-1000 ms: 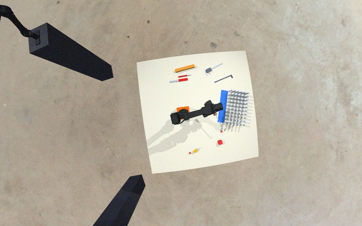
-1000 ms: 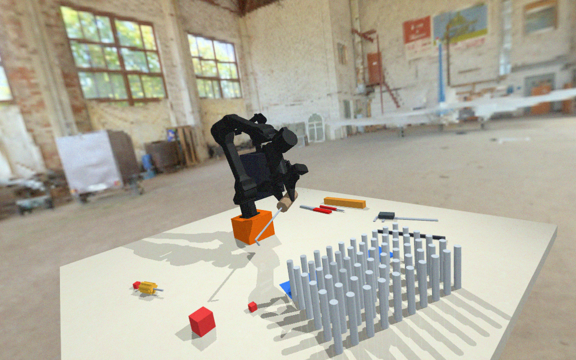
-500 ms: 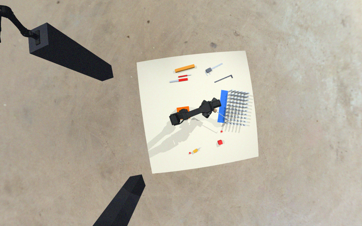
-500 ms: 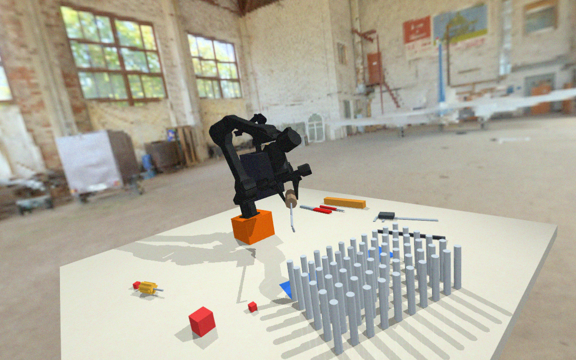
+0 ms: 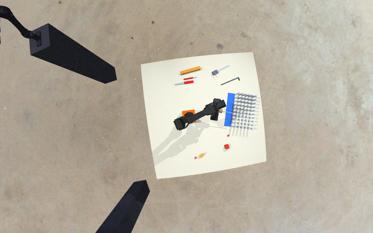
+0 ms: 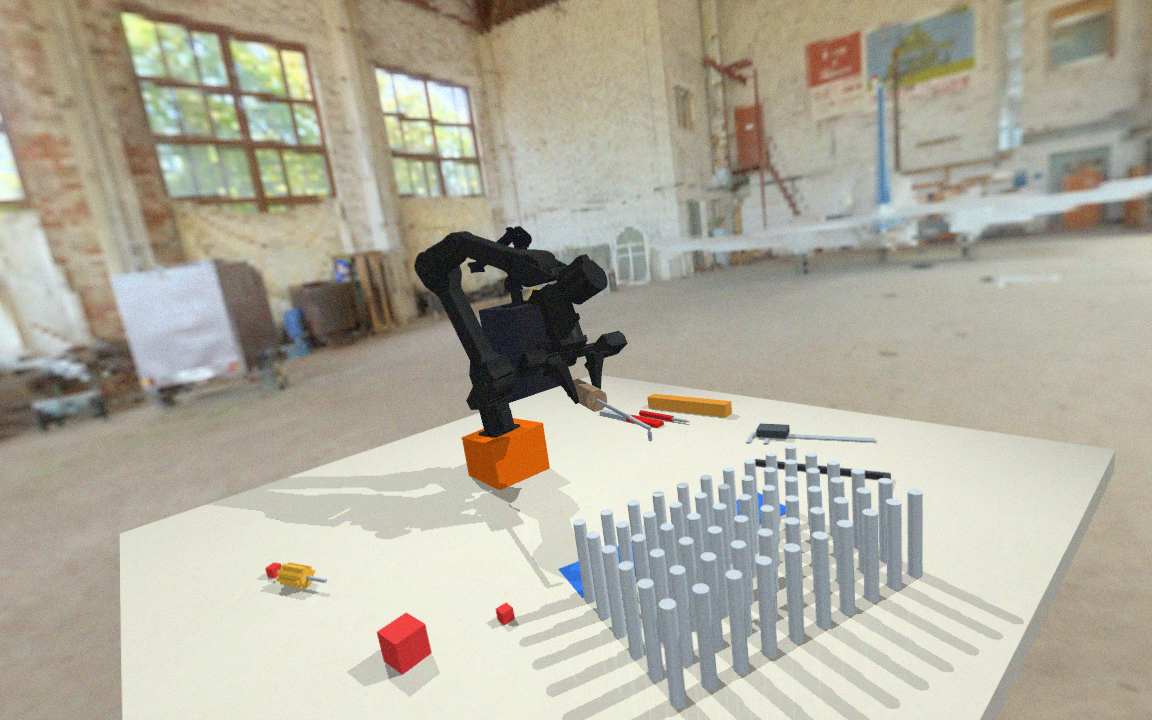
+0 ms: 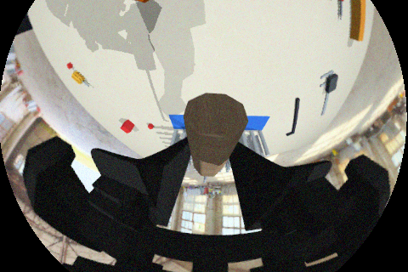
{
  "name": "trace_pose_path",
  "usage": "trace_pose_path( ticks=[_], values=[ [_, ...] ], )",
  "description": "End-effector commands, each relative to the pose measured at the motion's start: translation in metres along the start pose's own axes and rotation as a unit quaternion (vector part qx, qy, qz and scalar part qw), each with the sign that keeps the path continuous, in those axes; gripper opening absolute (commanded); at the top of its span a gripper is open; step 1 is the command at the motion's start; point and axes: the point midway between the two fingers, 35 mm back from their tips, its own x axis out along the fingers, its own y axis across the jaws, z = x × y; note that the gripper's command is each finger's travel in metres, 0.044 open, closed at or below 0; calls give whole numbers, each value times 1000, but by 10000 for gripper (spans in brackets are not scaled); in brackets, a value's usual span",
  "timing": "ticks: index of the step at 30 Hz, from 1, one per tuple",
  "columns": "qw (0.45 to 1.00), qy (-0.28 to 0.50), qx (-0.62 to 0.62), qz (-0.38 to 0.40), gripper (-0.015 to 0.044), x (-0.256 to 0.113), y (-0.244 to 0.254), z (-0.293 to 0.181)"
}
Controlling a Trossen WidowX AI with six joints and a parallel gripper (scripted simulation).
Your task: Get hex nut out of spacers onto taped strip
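Observation:
My gripper point(image 6: 585, 392) point(image 7: 210, 141) is shut on the wooden handle point(image 5: 220, 110) point(image 6: 592, 394) point(image 7: 214, 127) of a hook tool. The tool's thin metal rod point(image 6: 623, 414) points toward the spacers and ends in a short bent tip point(image 6: 649, 435). The tool is in the air; in the overhead view its rod crosses over the blue taped strip point(image 5: 228, 118) point(image 6: 573, 576) point(image 7: 258, 122) toward the front spacer rows. The grey metal spacers point(image 6: 672, 653) stand upright in rows behind the strip. I cannot make out the hex nut in any view.
A black hex key point(image 5: 230, 81) point(image 7: 296, 112) and a caliper point(image 5: 214, 72) point(image 7: 331, 82) lie beyond the strip's far end. Red-handled tools point(image 5: 188, 82) and an orange bar point(image 5: 190, 70) lie farther back. Red cubes point(image 5: 226, 146) point(image 6: 505, 613) and a yellow-handled tool point(image 5: 201, 155) point(image 6: 295, 575) lie on the opposite side.

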Motion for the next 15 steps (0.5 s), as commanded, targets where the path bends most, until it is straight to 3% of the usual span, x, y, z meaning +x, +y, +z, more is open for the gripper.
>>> trace_pose_path(
  ticks=[1,6,15],
  values=[
    [1000,3,-22,2,0,-1,0,1],
    [1000,3,-22,1,0,6,-2,2],
    [1000,4,-23,1,0,61,-9,18]
  ],
)
